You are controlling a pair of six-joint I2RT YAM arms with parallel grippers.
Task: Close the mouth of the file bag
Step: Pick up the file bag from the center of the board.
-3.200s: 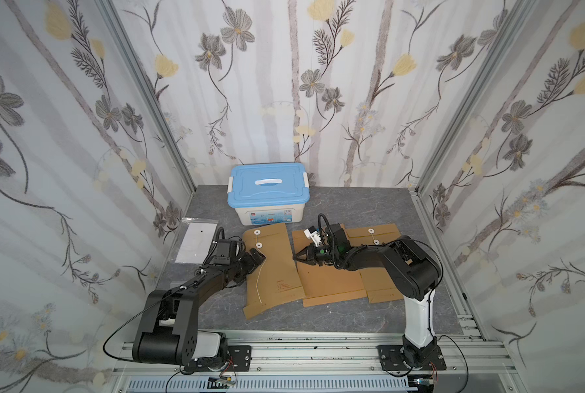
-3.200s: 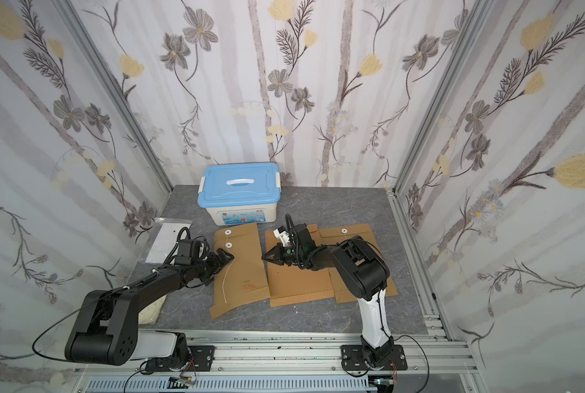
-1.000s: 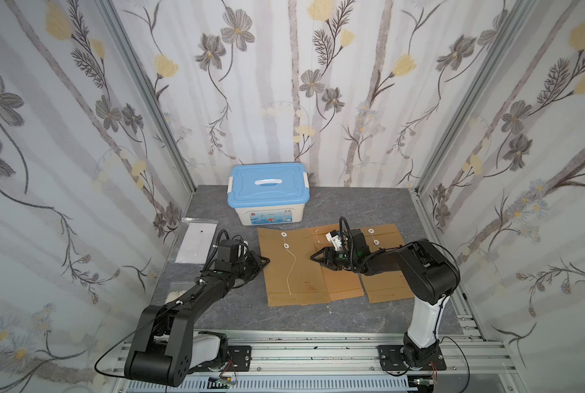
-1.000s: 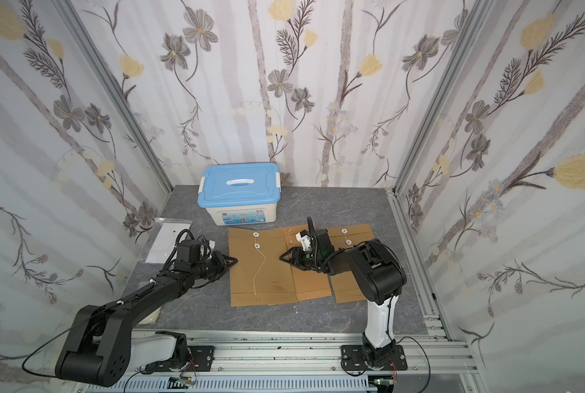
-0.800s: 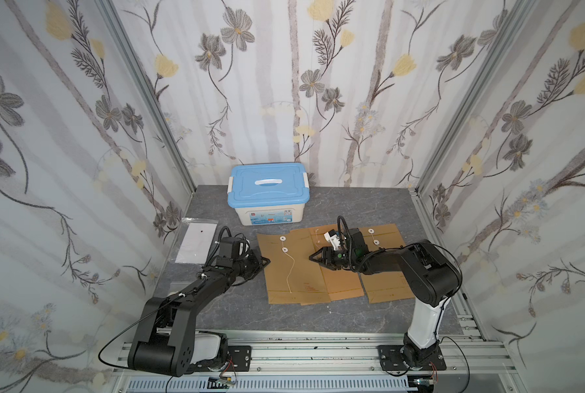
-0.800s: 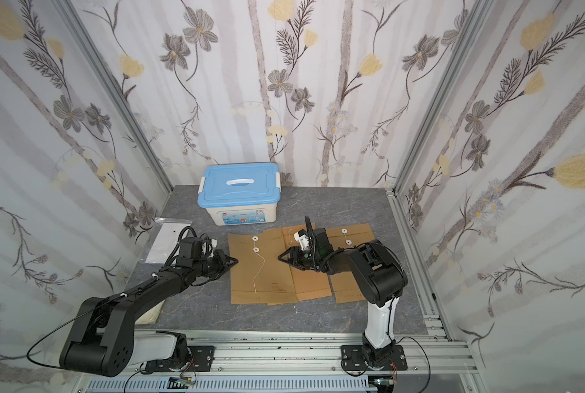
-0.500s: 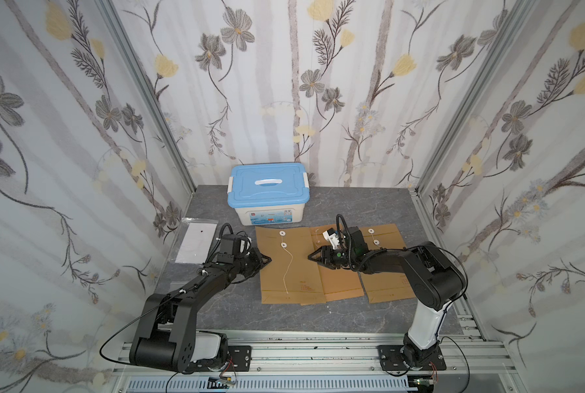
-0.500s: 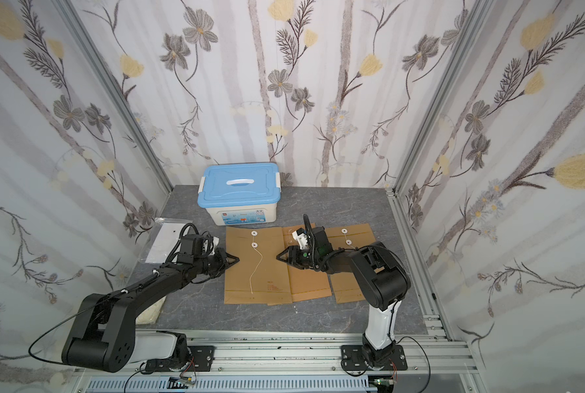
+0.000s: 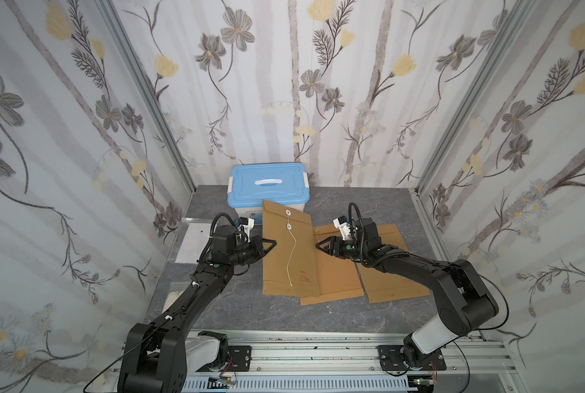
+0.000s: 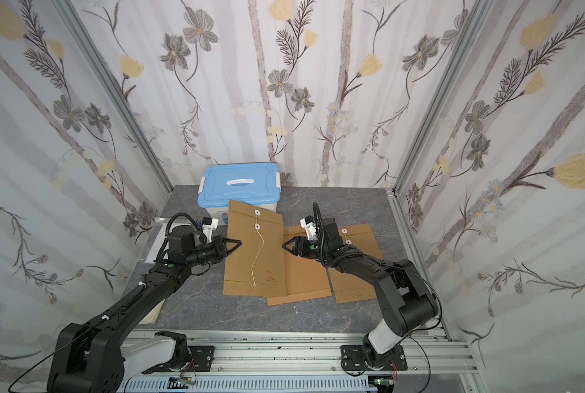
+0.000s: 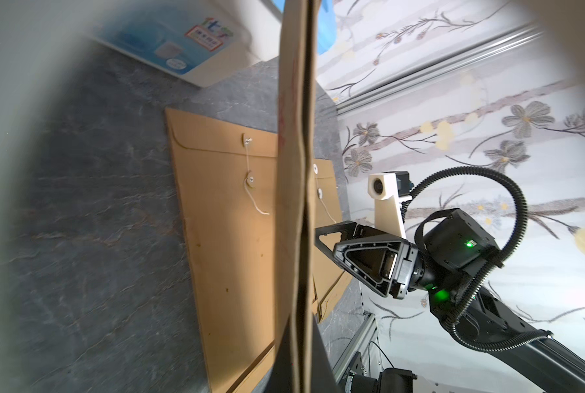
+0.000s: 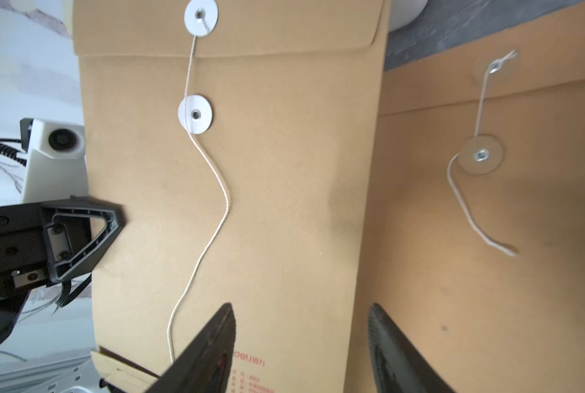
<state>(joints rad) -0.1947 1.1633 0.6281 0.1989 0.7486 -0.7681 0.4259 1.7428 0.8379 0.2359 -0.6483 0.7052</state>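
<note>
Left hand [image 9: 270, 243] clamped on left edge of kraft file bag [image 9: 284, 268], held mid-table just before blue-lidded box [image 9: 267, 187]. Right hand [image 9: 319, 246] at bag's right edge, jaws apart, gripping nothing. Flap [image 12: 284, 30] folded down; string [image 12: 228, 200] hangs loose, not wound on lower button [image 12: 195, 114]. Winding left to do.
</note>
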